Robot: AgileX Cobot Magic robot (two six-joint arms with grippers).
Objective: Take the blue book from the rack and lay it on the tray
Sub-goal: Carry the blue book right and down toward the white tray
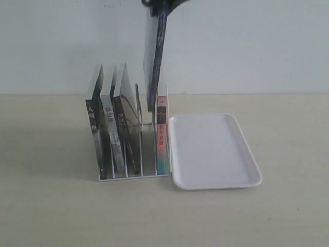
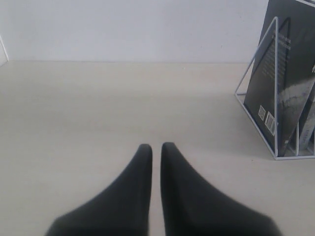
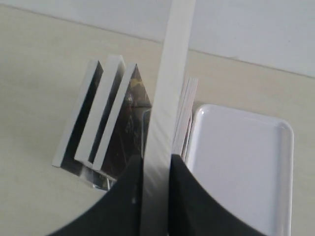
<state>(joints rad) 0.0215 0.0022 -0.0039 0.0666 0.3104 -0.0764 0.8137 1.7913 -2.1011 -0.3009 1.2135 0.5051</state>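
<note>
The blue book (image 1: 158, 56) hangs upright and slightly tilted above the white wire rack (image 1: 134, 175), its dark spine facing the exterior camera. Its lower end is still about level with the tops of the other books. My right gripper (image 1: 163, 4) holds it by the top edge at the upper border of the exterior view. In the right wrist view that gripper (image 3: 156, 162) is shut on the blue book (image 3: 170, 73), whose pale page edge shows. The white tray (image 1: 213, 149) lies right of the rack, and the tray (image 3: 241, 162) holds nothing. My left gripper (image 2: 156, 146) hovers shut over bare table.
A pink-and-teal-spined book (image 1: 162, 134) stands in the rack's slot nearest the tray. Three dark-spined books (image 1: 110, 136) lean in the left slots. The rack's end (image 2: 275, 98) shows beside my left gripper. A pale wall rises behind the table.
</note>
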